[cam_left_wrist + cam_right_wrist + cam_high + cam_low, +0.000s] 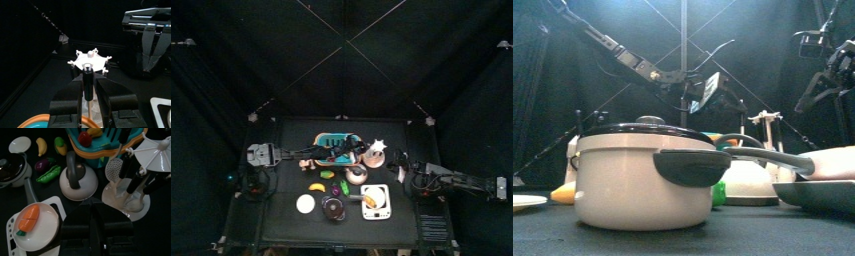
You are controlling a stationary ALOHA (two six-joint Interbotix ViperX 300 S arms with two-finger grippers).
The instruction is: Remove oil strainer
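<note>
Oil strainer point(374, 143) above pot point(373, 159), right of basket point(337, 147); plate point(305, 203) toward table's front.

Setting: robot lab test pen
Evidence: black curtains point(225, 60) enclosing small black table point(291, 222); toy kitchenware, plastic vegetables point(48, 174)

Large cream lidded pot point(640, 180) with dark handle up front. Behind, teal plastic basket point(107, 145) of toy fruit, near grey-handled kettle point(79, 184) and white frying pan bearing a carrot point(28, 218).
</note>
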